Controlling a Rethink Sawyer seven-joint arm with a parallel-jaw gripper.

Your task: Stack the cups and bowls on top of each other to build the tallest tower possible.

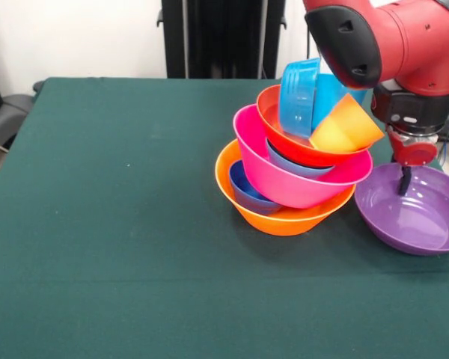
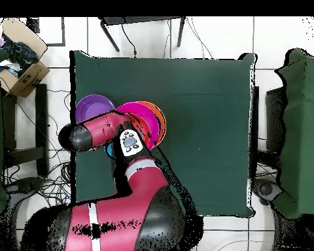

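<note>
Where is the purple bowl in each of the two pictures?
Front view: the purple bowl sits at the right edge, beside the tower, with the claw reaching down into it.
Overhead view: it shows upper left of the arm, near the table's left edge.
Shared landmark: the pink bowl next to it.

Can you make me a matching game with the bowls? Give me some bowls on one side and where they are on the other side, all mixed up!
Things:
1. large orange bowl
2. large pink bowl
3. purple bowl
4. orange cup

Places:
A. alone on the table beside the tower, under the gripper
B. at the bottom of the tower
C. tipped on its side near the top of the tower
D. nested in the bottom bowl

Pairs: 1-B, 2-D, 3-A, 4-C
</note>
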